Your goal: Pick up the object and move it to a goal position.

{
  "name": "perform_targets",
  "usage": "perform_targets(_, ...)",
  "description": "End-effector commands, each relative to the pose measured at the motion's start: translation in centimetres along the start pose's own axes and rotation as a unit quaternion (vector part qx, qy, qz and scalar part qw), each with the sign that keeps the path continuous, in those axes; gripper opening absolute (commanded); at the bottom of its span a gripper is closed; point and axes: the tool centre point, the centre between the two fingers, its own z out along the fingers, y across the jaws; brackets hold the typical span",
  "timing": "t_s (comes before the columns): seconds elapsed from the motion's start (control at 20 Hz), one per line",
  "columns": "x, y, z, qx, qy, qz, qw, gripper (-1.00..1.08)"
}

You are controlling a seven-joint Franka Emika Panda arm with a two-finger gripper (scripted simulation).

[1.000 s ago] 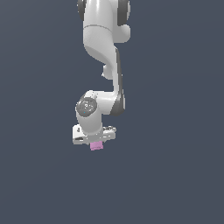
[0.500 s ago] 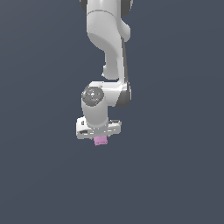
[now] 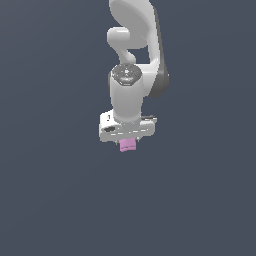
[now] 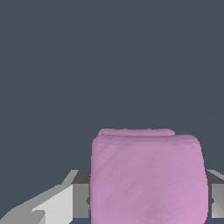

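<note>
The object, a small pink-lilac thing with rounded edges, hangs just below the white hand of the arm in the middle of the exterior view. My gripper (image 3: 128,143) is shut on it, and the object sticks out beneath the hand. In the wrist view the object (image 4: 148,177) fills the lower middle of the picture, held between grey fingers (image 4: 81,197) on either side. No goal marker shows in either view.
A plain dark blue-grey background lies behind the arm (image 3: 135,60) in both views, with no other objects visible.
The arm has carried the object toward the exterior view's right and slightly up, and the wrist has turned. The grip on the object is unchanged.
</note>
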Motion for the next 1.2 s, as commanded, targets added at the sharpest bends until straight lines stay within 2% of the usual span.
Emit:
perform_targets(0.0, -0.6, -1.8, -2.6, 0.0, 0.0, 0.0, 1.0, -1.0)
perform_targets(1.15, -4.6, -17.8, -26.4, -0.001, 0.0, 0.0, 1.0, -1.0)
